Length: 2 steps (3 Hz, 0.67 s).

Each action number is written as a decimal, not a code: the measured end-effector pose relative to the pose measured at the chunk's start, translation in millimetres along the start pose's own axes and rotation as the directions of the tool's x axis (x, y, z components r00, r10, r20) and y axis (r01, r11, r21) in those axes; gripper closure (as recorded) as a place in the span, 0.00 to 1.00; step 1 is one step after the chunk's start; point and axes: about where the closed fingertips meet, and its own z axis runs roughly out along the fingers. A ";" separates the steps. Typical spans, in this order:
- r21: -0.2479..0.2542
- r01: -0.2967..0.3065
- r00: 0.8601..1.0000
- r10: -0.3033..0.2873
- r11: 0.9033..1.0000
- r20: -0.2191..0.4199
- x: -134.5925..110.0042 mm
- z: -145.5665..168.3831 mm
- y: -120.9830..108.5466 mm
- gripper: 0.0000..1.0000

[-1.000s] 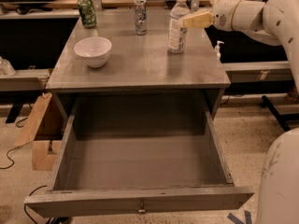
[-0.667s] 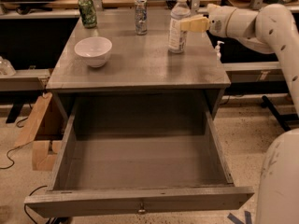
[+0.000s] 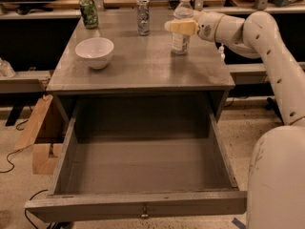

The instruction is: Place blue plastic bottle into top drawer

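Observation:
The blue plastic bottle (image 3: 181,25), clear with a white cap and pale label, stands upright at the back right of the grey table (image 3: 143,66). My gripper (image 3: 177,26) reaches in from the right at the bottle's upper body, with a tan finger (image 3: 180,27) crossing in front of it. The top drawer (image 3: 143,171) is pulled wide open below the tabletop and holds nothing; its knob (image 3: 143,215) is at the front centre.
A white bowl (image 3: 95,52) sits at the table's left. A green can (image 3: 88,13) stands at the back left and a silver patterned can (image 3: 143,16) at the back centre. A wooden piece (image 3: 40,137) leans left of the drawer. My white arm (image 3: 281,80) fills the right side.
My gripper has moved left along the bottle, from its right side to across its front. The bottle stands where it was.

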 end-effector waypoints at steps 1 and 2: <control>-0.048 0.006 1.000 -0.005 0.999 0.004 -1.1 14.5 11.1 0.41; -0.086 0.042 0.999 -0.041 0.995 0.009 -9.3 20.8 22.1 0.72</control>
